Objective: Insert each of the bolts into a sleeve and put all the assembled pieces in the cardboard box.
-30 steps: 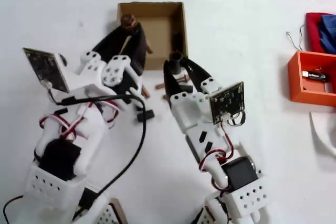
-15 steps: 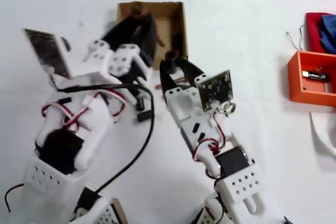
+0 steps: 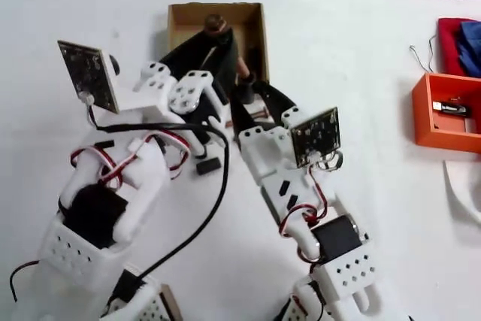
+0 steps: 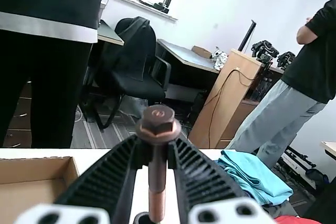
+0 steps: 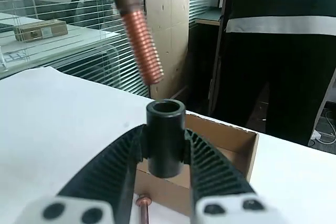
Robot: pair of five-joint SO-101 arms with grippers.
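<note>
The left gripper (image 4: 156,142) is pinching 1 copper bolt (image 4: 157,177) by the shaft just under its hexagonal head, with the head sitting above the fingertips and the threaded end pointing down. In the high view this gripper hangs over the front part of the cardboard box (image 3: 179,14).

The right gripper (image 5: 166,148) is clamped on 1 black sleeve (image 5: 166,129). The sleeve is held upright with its open mouth facing up, at the near edge of the box.

In the right wrist view the bolt comes down at a slant. Its threaded tip is just above the sleeve's mouth and a little to one side, not touching and not yet inside.

Under the right gripper, 1 loose bolt (image 5: 143,209) lies on the white table (image 3: 361,50) beside the box wall. A spare black sleeve (image 3: 209,165) lies on its side on the table between the 2 arms.

Well off to the side stands an orange tray (image 3: 428,122), with a red cloth (image 3: 449,39) just behind it
</note>
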